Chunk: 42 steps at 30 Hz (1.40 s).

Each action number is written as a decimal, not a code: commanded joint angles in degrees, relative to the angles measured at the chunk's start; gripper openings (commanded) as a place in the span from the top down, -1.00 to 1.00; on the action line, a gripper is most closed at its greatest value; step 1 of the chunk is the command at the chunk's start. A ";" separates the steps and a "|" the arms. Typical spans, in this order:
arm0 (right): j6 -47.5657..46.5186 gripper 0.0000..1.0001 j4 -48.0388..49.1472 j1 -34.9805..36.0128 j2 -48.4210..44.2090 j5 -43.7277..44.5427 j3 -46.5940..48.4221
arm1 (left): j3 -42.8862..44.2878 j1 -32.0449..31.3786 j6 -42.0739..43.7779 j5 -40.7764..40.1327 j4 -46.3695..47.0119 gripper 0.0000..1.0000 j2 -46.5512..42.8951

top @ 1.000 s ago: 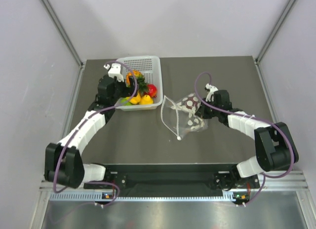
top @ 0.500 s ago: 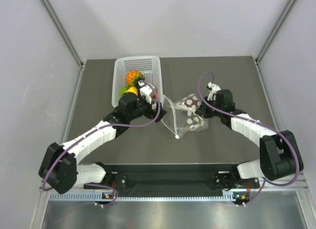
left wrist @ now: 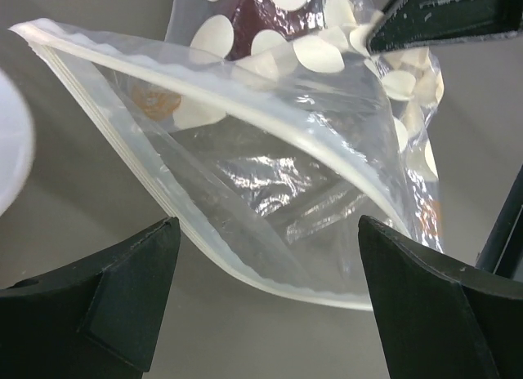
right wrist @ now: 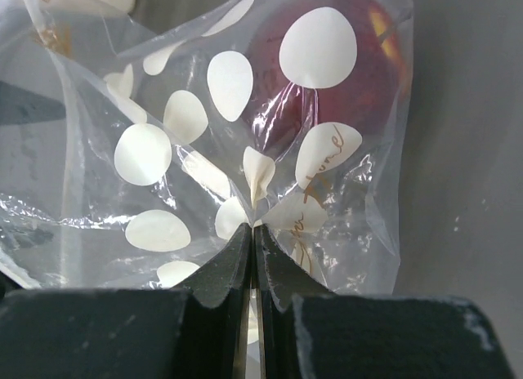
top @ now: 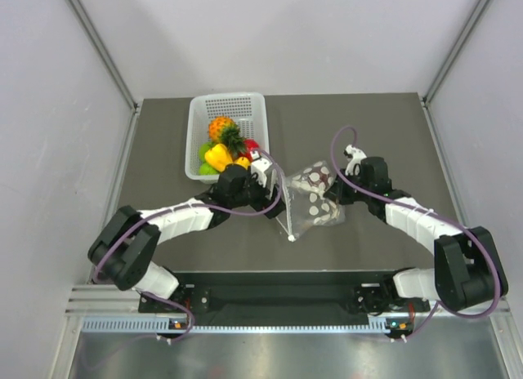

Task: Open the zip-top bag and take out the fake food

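Observation:
The clear zip-top bag (top: 306, 201) with cream polka dots lies mid-table, its mouth gaping open toward the left. A dark maroon piece (right wrist: 327, 77) sits inside it at the far end, also seen in the left wrist view (left wrist: 261, 20). My right gripper (right wrist: 254, 236) is shut on a pinch of the bag's plastic (right wrist: 245, 167). My left gripper (left wrist: 270, 305) is open and empty, right at the bag's open zip rim (left wrist: 245, 265). The yellow bell pepper (top: 218, 157) and the orange pineapple-like fruit (top: 222, 130) lie in the basket.
The white perforated basket (top: 198, 126) stands at the back left and also holds a red apple (top: 252, 145) and a green piece (top: 204, 153). Grey walls close in the table on the left, right and back.
My left arm swung from over the basket rightward and down to the bag's open mouth. The yellow pepper now lies in the basket. The right gripper has kept its pinch on the bag.

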 commanded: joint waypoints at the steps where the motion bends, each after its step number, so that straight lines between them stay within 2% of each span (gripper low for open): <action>1: 0.88 0.92 1.35 0.51 -2.52 -1.51 -1.29 | 1.41 -1.26 -1.49 0.30 10.06 -0.87 2.10; 8: 1.14 0.92 1.36 0.60 -2.96 -1.69 -1.82 | 2.99 -2.23 -1.76 1.09 12.54 -0.77 7.90; 14: 0.61 0.92 1.18 0.69 -2.26 -1.60 -1.38 | 0.71 -2.84 0.08 -5.76 6.40 -0.78 2.20; 17: 0.79 0.92 1.71 0.60 -1.64 -1.95 -1.21 | -1.75 -2.85 0.97 -6.04 3.93 -0.79 -2.45; 20: 0.88 0.92 2.15 0.69 -1.03 -2.13 -1.30 | -3.33 -2.93 1.14 -4.11 3.14 -0.81 -7.90; 24: 1.32 0.92 2.94 0.60 -0.76 -3.00 -1.65 | -4.30 -2.93 2.28 0.19 4.19 -0.84 -9.59; 34: 0.26 0.92 -0.40 0.60 -4.80 -2.66 -1.56 | -2.63 -2.85 4.05 13.90 9.37 -0.73 -0.98; 42: 0.44 0.92 -0.58 0.60 -5.77 -2.92 -1.30 | -2.28 -2.85 4.48 13.22 11.22 -0.69 3.33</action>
